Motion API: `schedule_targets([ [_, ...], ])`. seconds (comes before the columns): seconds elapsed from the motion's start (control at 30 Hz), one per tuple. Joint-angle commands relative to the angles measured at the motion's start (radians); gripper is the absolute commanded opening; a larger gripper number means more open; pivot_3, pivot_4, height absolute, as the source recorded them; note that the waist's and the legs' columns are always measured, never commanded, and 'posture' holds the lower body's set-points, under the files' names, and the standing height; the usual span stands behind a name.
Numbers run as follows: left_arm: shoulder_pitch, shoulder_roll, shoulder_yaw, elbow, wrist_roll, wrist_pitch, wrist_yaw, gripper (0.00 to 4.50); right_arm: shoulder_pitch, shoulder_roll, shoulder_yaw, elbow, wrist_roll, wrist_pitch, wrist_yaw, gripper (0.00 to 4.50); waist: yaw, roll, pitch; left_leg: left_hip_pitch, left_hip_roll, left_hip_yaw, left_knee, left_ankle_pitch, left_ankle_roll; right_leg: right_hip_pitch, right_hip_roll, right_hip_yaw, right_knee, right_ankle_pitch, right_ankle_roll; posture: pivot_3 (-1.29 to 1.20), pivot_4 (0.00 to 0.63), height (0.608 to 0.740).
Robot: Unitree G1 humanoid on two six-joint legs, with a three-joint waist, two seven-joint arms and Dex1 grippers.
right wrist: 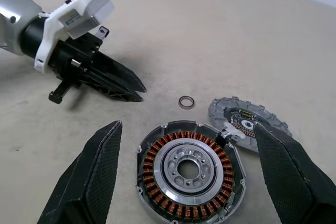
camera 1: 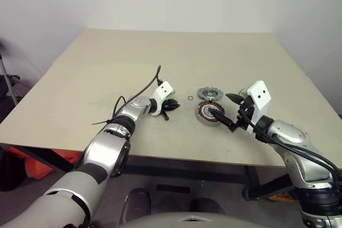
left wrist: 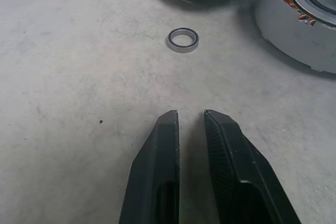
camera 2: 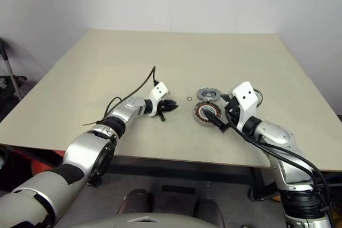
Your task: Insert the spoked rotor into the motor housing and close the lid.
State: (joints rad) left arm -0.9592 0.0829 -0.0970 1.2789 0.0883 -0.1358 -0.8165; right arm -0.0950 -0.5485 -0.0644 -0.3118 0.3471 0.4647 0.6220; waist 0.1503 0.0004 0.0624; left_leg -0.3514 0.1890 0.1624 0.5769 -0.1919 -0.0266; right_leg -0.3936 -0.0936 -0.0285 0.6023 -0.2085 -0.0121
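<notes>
From the head views, the motor housing [camera 1: 209, 114] lies flat on the beige worktop [camera 1: 107, 68], with the lid [camera 1: 210, 94] just behind it, their edges close or touching. A small metal ring [camera 1: 190, 98] lies apart, to the left of the lid. The left gripper [camera 1: 170, 106] rests low near the worktop, left of the housing, its jaws nearly together and holding nothing. The right gripper [camera 1: 224, 109] hangs over the housing with its jaws spread wide, one finger across the housing's top.

In the left wrist view, the left gripper's fingers [left wrist: 160, 171] stand with only a narrow gap between them, empty, pointing toward the small ring, with the lid and housing beyond.

In the right wrist view, the right gripper's jaws are fully released, one finger on each side of the housing and grasping nothing. A bright silver disc with a hollow centre [right wrist: 189, 167] sits inside the ring of copper coils. The lid lies beside the housing, inner face up, close to or touching its rim.
</notes>
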Motion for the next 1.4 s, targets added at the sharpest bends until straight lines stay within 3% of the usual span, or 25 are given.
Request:
schedule_targets([
  [0.03, 0.004, 0.027, 0.039, -0.044, -0.031, -0.026, 0.004, 0.84, -0.114, 0.054, 0.067, 0.053, -0.046, -0.008, -0.04, 4.5, -0.013, 0.0, 0.0, -0.001, 0.0, 0.0, 0.0, 0.0, 0.0, -0.002, 0.0, 0.0, 0.0, 0.0, 0.0, 0.0, 0.0, 0.74],
  [0.17, 0.051, 0.054, 0.063, -0.093, -0.053, -0.043, -0.001, 0.84, -0.221, 0.114, 0.14, 0.13, -0.085, 0.003, -0.048, 4.5, -0.027, 0.0, 0.0, -0.005, 0.001, 0.0, -0.001, 0.001, -0.002, -0.007, 0.001, 0.0, 0.002, 0.004, -0.007, 0.0, 0.0, 0.74],
  [0.4, 0.194, 0.08, 0.092, -0.29, -0.103, -0.019, 0.023, 0.84, -0.448, 0.248, 0.218, 0.442, -0.201, 0.06, -0.155, 4.5, -0.033, 0.0, 0.0, -0.015, 0.0, 0.004, -0.001, 0.002, -0.003, -0.014, 0.001, -0.001, 0.002, 0.004, -0.01, 0.0, 0.0, 0.74],
  [0.6, 0.272, 0.077, 0.093, -0.437, -0.13, 0.036, 0.067, 0.84, -0.586, 0.283, 0.228, 0.635, -0.259, 0.068, -0.182, 4.5, -0.033, -0.001, 0.001, -0.015, 0.001, 0.007, 0.0, 0.002, -0.004, -0.014, 0.001, -0.001, 0.002, 0.004, -0.01, 0.0, 0.0, 0.74],
  [1.03, 0.323, 0.079, 0.083, -0.525, -0.147, 0.084, 0.11, 0.84, -0.718, 0.219, 0.351, 0.644, -0.342, 0.179, -0.005, 4.5, -0.054, -0.001, 0.001, -0.014, 0.001, 0.008, 0.0, 0.003, -0.005, -0.014, 0.002, -0.001, 0.003, 0.004, -0.01, 0.0, 0.0, 0.74],
  [1.4, 0.322, 0.044, 0.077, -0.508, -0.153, 0.07, 0.142, 0.84, -0.982, 0.244, 0.391, 1.035, -0.364, 0.116, 0.243, 4.5, -0.055, -0.001, 0.001, -0.015, 0.002, 0.008, 0.001, 0.002, -0.003, -0.015, 0.002, -0.001, 0.004, 0.005, -0.011, 0.0, 0.0, 0.74],
])
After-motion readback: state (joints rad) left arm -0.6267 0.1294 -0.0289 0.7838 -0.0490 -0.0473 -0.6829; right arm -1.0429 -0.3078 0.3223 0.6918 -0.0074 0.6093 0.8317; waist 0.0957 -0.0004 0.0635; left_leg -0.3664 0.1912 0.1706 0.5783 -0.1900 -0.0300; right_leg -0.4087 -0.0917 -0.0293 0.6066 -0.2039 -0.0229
